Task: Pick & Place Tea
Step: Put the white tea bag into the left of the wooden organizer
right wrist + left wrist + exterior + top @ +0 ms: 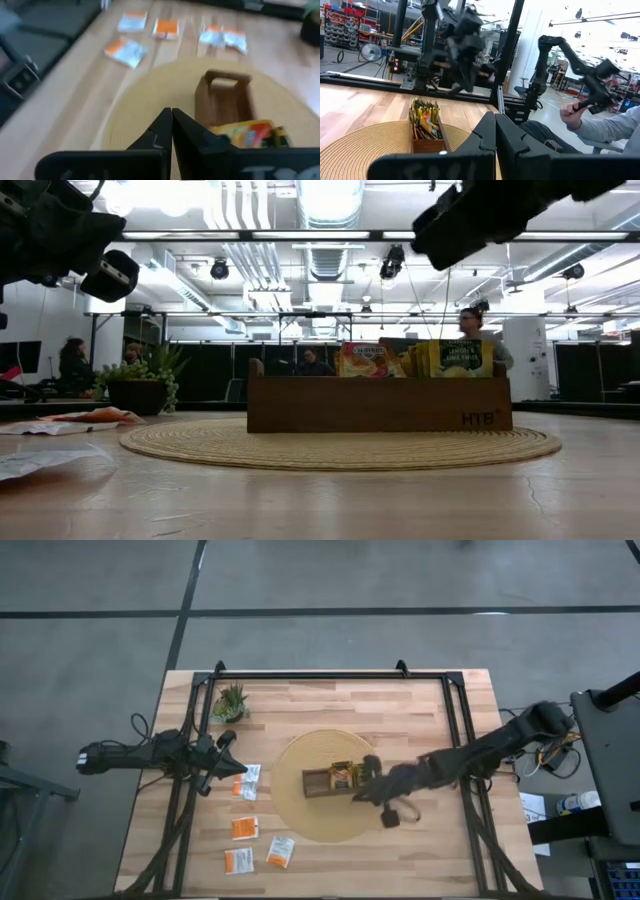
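A dark wooden tray (322, 782) lies on a round woven mat (300, 825) mid-table. Yellow and orange tea sachets (344, 775) stand in its right part, also seen in the low view (440, 358). More tea sachets (248, 781) (245, 828) (280, 852) lie flat on the wood left of the mat, blurred in the right wrist view (166, 28). My right gripper (360, 792) (171, 117) hovers shut over the mat at the tray's filled end, holding nothing. My left gripper (232, 765) (495, 125) waits shut at the table's left side, level, clear of the sachets.
A small spiky potted plant (231, 702) stands at the far left. A black frame (330, 674) runs along the table's far edge and down both sides. A person's hand and grey sleeve (600, 125) show beyond the table. Bare wood lies near and right of the mat.
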`<state>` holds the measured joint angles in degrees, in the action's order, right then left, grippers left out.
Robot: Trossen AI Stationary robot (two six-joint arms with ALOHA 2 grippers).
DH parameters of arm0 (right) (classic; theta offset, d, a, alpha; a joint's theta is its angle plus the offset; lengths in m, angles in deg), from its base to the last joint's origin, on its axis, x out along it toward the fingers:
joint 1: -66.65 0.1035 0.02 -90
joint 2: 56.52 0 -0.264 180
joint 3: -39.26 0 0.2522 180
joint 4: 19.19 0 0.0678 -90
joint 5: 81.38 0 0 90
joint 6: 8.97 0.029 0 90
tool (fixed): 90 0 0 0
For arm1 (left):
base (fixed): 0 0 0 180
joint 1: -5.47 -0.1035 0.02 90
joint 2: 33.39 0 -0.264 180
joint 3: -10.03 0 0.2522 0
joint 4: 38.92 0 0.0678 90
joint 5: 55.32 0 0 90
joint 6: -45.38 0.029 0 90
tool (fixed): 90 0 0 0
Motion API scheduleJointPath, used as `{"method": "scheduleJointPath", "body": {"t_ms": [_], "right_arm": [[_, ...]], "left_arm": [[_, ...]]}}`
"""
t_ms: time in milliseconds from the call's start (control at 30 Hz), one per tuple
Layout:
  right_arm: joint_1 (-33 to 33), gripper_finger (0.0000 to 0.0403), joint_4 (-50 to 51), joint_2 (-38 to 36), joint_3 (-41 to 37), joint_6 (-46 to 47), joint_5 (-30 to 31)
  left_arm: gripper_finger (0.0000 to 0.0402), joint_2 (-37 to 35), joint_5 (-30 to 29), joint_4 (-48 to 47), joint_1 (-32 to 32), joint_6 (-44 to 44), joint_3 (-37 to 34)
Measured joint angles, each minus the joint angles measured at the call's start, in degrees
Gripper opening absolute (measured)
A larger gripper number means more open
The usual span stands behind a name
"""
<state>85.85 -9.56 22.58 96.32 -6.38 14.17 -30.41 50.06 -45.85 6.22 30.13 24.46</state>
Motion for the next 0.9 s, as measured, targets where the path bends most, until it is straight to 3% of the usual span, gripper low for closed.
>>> {"method": "scheduleJointPath", "body": {"t_ms": [367,700,900], "right_arm": [[-5.04,0.0009,-3.71,-23.95,-18.26,1.27,-2.55],[-5.00,0.0009,-6.63,-35.40,-26.90,-2.30,-2.57],[-5.02,0.0009,-18.58,-41.60,-33.21,-6.54,-4.04]], "left_arm": [[0.0000,0.09,-0.02,-0.28,0.02,0.01,0.00],[0.0000,0.17,-0.01,-0.46,0.00,0.00,0.00],[0.0000,0.17,-0.02,-0.50,0.02,0.02,0.01]]}}
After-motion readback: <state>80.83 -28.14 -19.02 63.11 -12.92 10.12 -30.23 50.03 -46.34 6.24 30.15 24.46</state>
